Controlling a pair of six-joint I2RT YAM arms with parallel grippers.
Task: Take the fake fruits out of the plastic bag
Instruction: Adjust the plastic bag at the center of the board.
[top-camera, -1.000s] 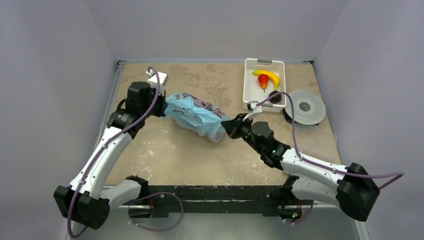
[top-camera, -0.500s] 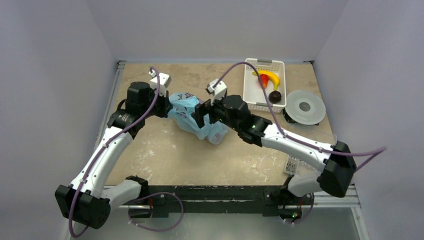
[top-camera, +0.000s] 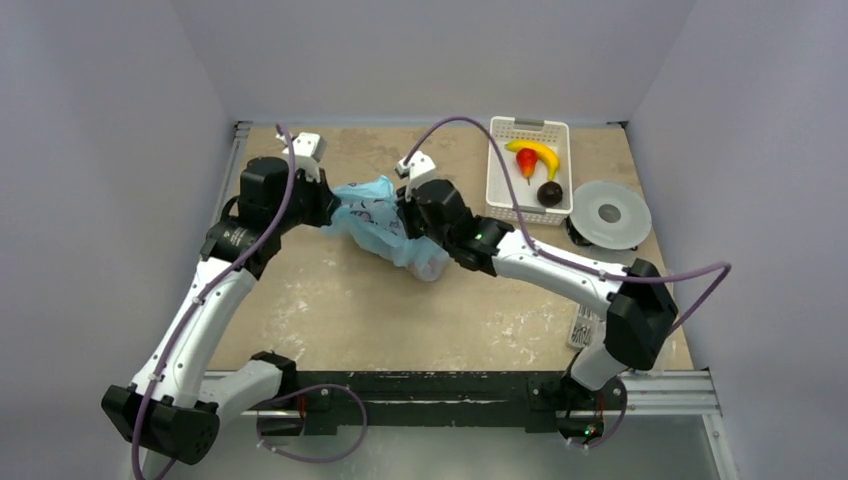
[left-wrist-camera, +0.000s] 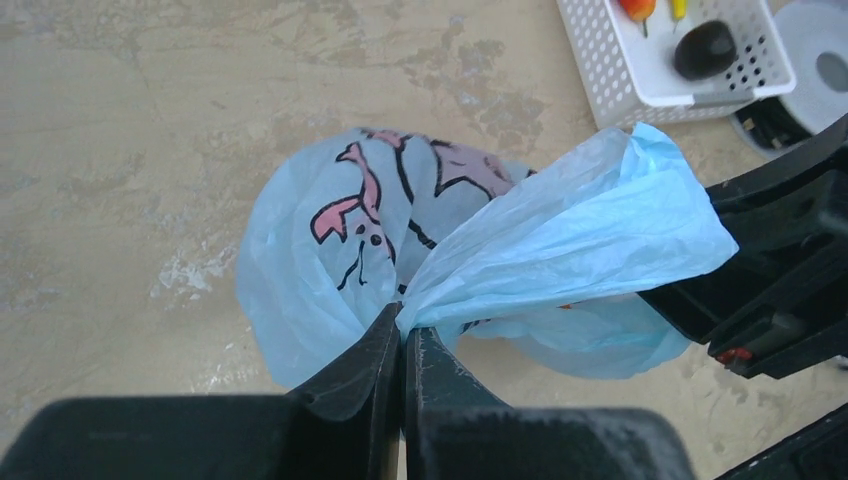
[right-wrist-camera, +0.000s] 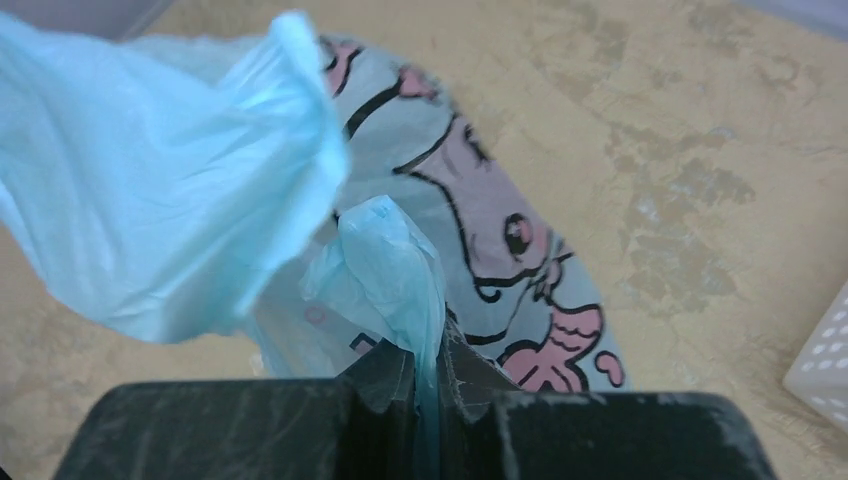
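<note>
The light-blue plastic bag (top-camera: 385, 228) with its pink-and-dark cartoon print hangs between the two arms near the table's middle. My left gripper (top-camera: 328, 203) is shut on the bag's left handle; the left wrist view shows the jaws pinching the gathered plastic (left-wrist-camera: 405, 322). My right gripper (top-camera: 407, 213) is shut on another handle of the bag (right-wrist-camera: 395, 270), its jaws closed on the blue film. The bag (left-wrist-camera: 330, 250) bulges below. A faint orange shape (left-wrist-camera: 565, 305) shows through the film. The fake fruits inside are otherwise hidden.
A white slotted basket (top-camera: 500, 175) at the back right holds a yellow banana (top-camera: 540, 155), a small red pear-shaped fruit (top-camera: 527, 163) and a dark round fruit (top-camera: 549, 193). A round grey disc (top-camera: 610, 213) lies to its right.
My right arm moved from the bag's right end toward my left gripper and closed on a handle. My left gripper moved slightly back and left, still holding the bag.
</note>
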